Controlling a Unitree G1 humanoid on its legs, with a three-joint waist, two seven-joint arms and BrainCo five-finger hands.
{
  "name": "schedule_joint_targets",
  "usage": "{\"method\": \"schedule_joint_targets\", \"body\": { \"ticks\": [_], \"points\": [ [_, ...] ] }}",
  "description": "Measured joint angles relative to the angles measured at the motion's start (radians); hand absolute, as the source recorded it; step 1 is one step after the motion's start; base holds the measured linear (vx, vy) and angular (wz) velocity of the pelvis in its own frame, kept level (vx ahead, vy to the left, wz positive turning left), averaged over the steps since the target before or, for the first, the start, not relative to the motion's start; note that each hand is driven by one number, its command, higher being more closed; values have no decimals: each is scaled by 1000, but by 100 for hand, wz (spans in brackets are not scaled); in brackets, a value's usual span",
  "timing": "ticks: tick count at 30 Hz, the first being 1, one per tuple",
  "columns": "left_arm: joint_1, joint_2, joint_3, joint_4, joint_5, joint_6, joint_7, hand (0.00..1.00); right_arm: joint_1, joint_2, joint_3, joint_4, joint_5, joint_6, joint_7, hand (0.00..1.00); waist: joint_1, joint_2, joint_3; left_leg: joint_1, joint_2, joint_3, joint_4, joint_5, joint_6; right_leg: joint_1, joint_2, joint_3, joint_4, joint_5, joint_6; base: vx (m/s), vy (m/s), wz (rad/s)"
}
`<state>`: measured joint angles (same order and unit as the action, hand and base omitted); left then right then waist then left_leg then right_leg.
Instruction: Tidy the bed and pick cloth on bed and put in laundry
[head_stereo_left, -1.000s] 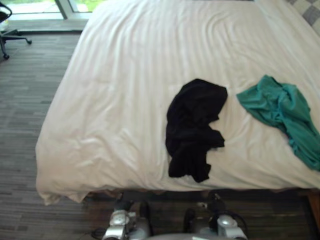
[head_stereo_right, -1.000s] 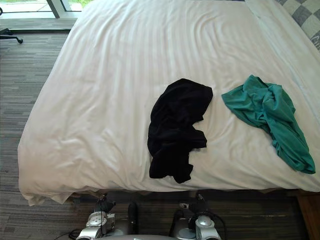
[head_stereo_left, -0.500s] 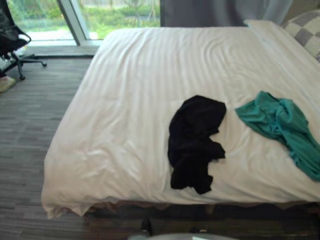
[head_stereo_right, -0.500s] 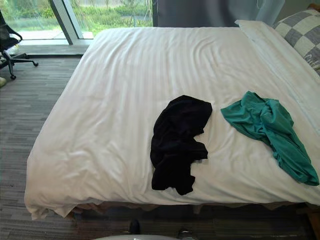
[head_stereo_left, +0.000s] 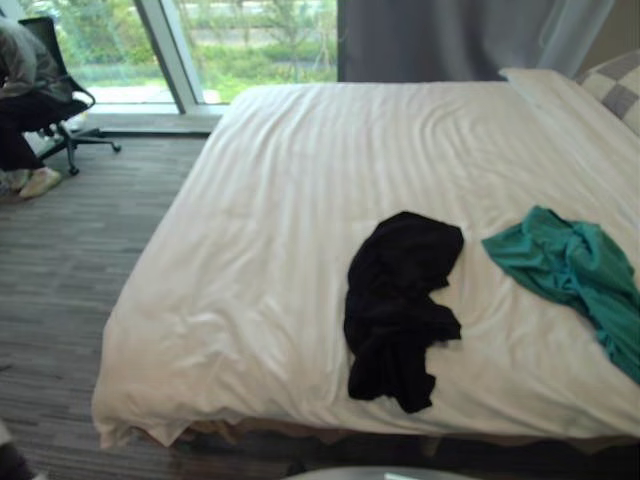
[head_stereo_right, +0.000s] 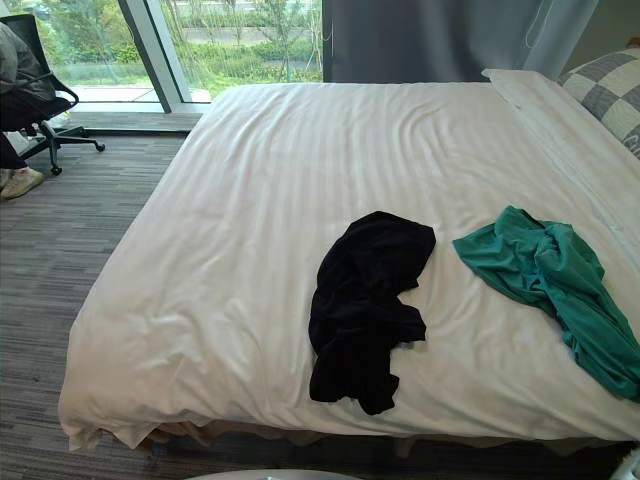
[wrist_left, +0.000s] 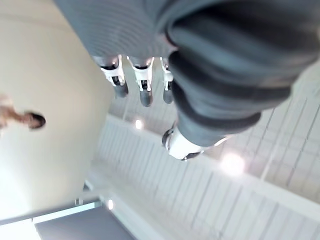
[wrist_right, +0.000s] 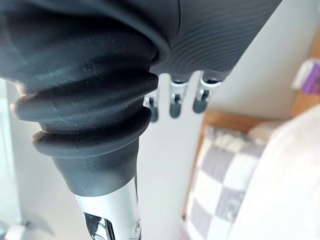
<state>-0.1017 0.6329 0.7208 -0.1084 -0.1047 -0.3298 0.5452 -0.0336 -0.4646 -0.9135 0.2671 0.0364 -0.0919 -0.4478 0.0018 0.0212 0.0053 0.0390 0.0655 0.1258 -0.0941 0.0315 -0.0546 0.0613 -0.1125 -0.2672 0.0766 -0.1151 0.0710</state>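
Note:
A crumpled black cloth (head_stereo_right: 368, 300) lies on the white bed (head_stereo_right: 250, 220), near its front edge and a little right of the middle. To its right a teal cloth (head_stereo_right: 550, 280) sprawls toward the bed's right side. Neither cloth is touched by anything. In the left wrist view my left hand (wrist_left: 145, 92) points up at a ceiling, fingers straight and holding nothing. In the right wrist view my right hand (wrist_right: 176, 102) hangs in the air with relaxed fingers and nothing in it.
A grey-and-white checked pillow (head_stereo_right: 610, 85) lies at the bed's far right corner. A person sits on a black office chair (head_stereo_right: 25, 75) at the far left by the window. Striped grey floor runs along the bed's left side. A grey curtain (head_stereo_right: 430, 40) hangs behind the bed.
The head camera has tilted up, so the whole picture has shifted down and the window, curtain and seated person have come into view. Both cloths lie where they were on the bed.

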Motion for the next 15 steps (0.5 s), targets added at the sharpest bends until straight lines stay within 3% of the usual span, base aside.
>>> {"method": "schedule_joint_targets", "body": {
  "ticks": [1,4,6,8,12,15],
  "points": [
    [-37,-2,-100,31,24,13,-19,0,-38,0,53,3,-3,-8,11,0,-10,1,0,0,1,4,0,1,1,-6,1,22,5,-1,-1,45,18,-10],
    [-92,-12,-242,83,73,44,-60,0,-77,0,140,1,-36,-20,41,0,-24,-7,6,5,4,19,0,1,1,-16,4,50,11,-1,-2,14,2,-21],
    [-138,-57,-357,131,157,71,-103,0,-92,3,201,-11,-63,-25,61,0,-50,-16,16,13,4,35,0,1,1,-20,4,71,16,-1,-3,5,5,-23],
    [-162,-90,-416,167,228,96,-136,0,-95,13,232,-22,-84,-48,62,0,-55,-21,35,20,5,60,0,1,1,-32,4,101,26,0,-3,-10,22,-39],
    [-196,-140,-505,237,332,136,-175,0,-87,67,297,-55,-110,-56,63,0,-101,-24,63,15,5,80,0,0,2,-55,5,134,31,5,-9,-36,16,-21],
    [-235,-167,-583,273,383,157,-201,0,-62,112,360,-102,-150,-56,84,0,-103,-15,74,10,6,97,0,0,2,-72,7,155,34,13,-13,-36,14,-20]
  ]
}}
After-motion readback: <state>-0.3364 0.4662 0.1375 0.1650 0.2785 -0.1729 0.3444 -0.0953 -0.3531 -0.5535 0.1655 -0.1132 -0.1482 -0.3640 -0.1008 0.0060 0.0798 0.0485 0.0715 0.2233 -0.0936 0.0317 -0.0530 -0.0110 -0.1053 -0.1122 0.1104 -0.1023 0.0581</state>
